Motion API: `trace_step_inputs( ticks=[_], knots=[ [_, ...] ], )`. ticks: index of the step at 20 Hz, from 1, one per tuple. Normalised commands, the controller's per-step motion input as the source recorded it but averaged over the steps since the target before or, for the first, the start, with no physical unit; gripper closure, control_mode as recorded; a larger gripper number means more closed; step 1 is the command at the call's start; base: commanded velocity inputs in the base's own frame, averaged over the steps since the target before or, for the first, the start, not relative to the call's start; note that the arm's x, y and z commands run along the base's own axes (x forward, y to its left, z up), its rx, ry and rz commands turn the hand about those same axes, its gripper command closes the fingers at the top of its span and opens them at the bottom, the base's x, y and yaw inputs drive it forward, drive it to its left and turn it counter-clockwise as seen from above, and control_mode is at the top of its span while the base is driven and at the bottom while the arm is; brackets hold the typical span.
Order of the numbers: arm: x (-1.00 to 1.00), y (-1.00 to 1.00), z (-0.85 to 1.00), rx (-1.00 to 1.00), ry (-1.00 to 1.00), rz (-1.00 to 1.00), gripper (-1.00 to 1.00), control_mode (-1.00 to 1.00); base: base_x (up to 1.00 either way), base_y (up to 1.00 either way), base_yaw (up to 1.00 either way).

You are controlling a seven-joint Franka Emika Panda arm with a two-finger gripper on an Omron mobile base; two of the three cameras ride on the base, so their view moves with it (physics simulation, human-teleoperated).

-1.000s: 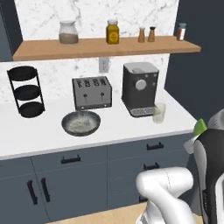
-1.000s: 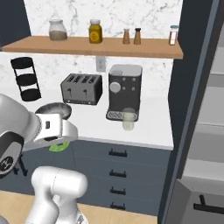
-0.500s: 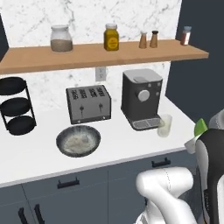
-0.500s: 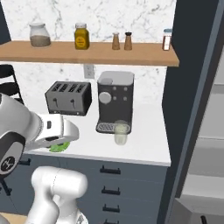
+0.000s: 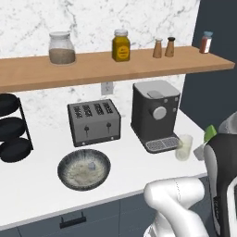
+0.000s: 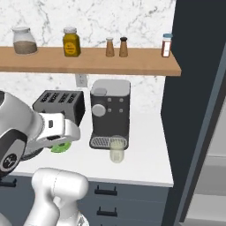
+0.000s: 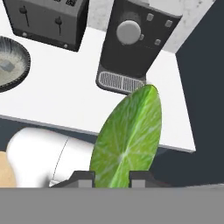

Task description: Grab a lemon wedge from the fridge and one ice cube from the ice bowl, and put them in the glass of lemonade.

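Note:
In the hand view the lemon wedge (image 7: 129,140) looks large and green, and my gripper (image 7: 112,177) is shut on it. The wedge also peeks out as a green sliver (image 5: 210,133) at the right edge of the left base view and under my hand (image 6: 61,147) in the right base view. The glass of lemonade (image 5: 183,146) (image 6: 117,149) stands on the white counter in front of the coffee machine, a short way from the held wedge. The ice bowl (image 5: 69,159) (image 7: 19,70) sits left of it, with an ice cube (image 5: 91,165) (image 7: 6,65) inside.
A black coffee machine (image 5: 154,115) and a toaster (image 5: 94,121) stand behind the glass and bowl. A black tiered rack (image 5: 11,132) is at the far left. A wooden shelf (image 5: 115,65) with jars hangs above. The fridge (image 6: 214,176) is to the right, past a dark panel (image 6: 190,88).
The whole picture has shifted and grown: the base has driven closer to the counter. The gripper stays shut on the lemon wedge.

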Motion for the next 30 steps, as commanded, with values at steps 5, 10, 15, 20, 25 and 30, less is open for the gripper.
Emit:
trace_step_inputs(
  ticks=[5,10,15,20,25,30],
  knots=[
    [0.66,-0.2,-0.02,0.0,0.37,-0.03,1.0,-1.0,0.0,0.0,0.0],
    [0.59,-0.37,-0.12,0.01,0.25,0.0,1.0,-1.0,0.0,0.0,0.0],
    [0.93,-0.38,-0.45,0.06,0.0,0.0,1.0,-1.0,0.0,0.0,0.0],
    [0.68,-0.1,-0.48,0.1,0.0,0.02,1.0,-1.0,0.0,0.0,0.0],
    [0.13,0.0,-0.62,0.03,0.04,0.0,1.0,-1.0,0.0,0.0,0.0],
    [0.01,-0.05,-0.34,0.0,0.0,0.0,1.0,-1.0,0.0,0.0,0.0]
  ],
)
